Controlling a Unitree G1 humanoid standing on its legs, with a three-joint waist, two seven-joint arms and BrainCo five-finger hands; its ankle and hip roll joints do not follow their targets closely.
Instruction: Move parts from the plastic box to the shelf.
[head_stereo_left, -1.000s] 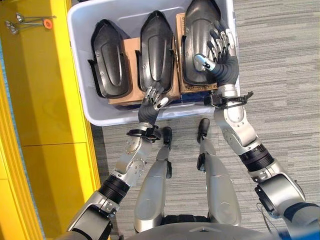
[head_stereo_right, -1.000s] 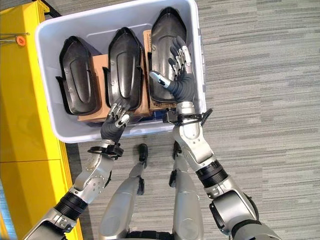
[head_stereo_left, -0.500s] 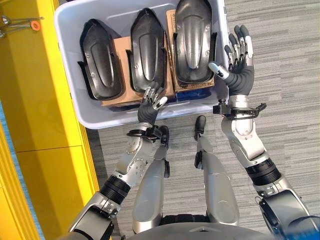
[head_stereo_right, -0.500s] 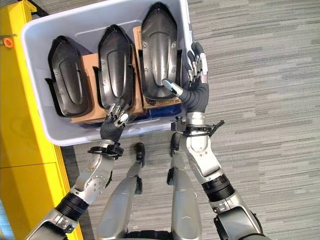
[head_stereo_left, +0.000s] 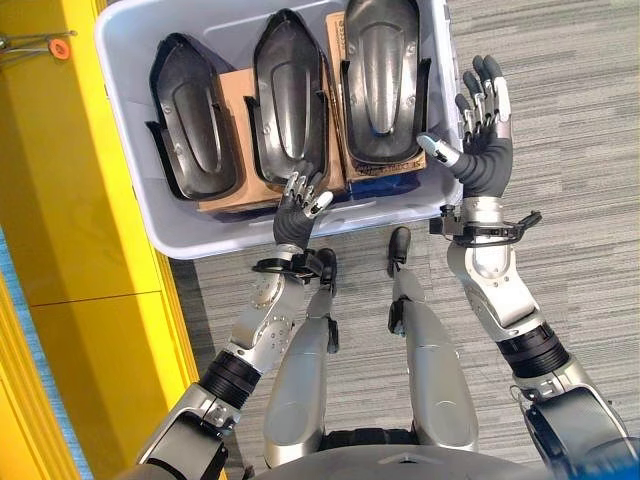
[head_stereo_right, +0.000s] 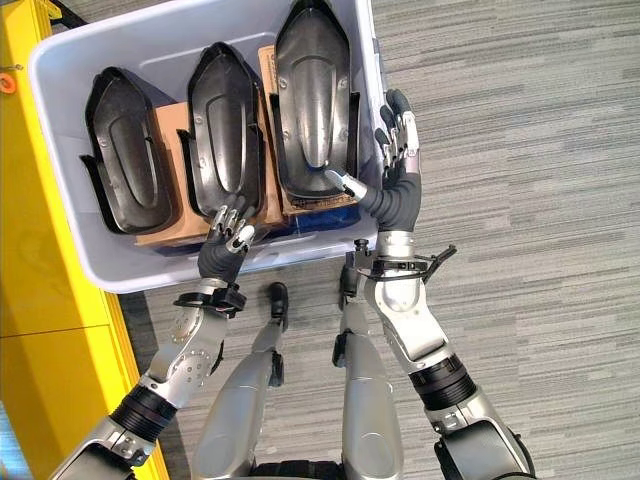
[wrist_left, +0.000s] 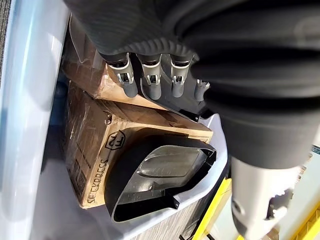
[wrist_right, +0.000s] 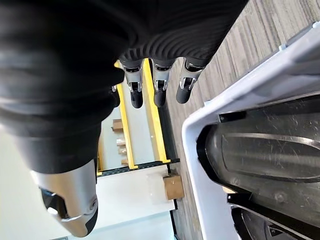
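Right robot hand (head_stereo_left: 482, 150) has come off the rightmost part since a second ago: it was resting on the shell, now it sits outside the box's right wall, over the grey striped carpet floor (head_stereo_left: 560, 120). Fingers spread and straight, thumb tip pointing in at the wall, holding nothing.

Left robot hand (head_stereo_left: 297, 212) hasn't shifted: at the near wall of the pale blue-grey plastic box (head_stereo_left: 130, 150), fingers spread open, tips touching the near end of the middle part. Not gripping anything that I can see.

Three black moulded plastic shell parts in the box, side by side, each propped on brown cardboard cartons (head_stereo_left: 232, 95): left part (head_stereo_left: 190, 115), middle part (head_stereo_left: 288, 95), right part (head_stereo_left: 380, 80). None taken out yet. Yellow shelf frame (head_stereo_left: 70, 200) runs along my left side.

Handling guess: thin-walled stiff mouldings, light for their bulk, glossy domed backs so likely slippery; a palm on the dome will slide. I'd take one by the raised side flanges, one robot hand per long edge, and lift straight up to clear the box wall.

Right part lies just inside the wall from the right robot hand, close but not touching. Middle part is right at the left fingertips.
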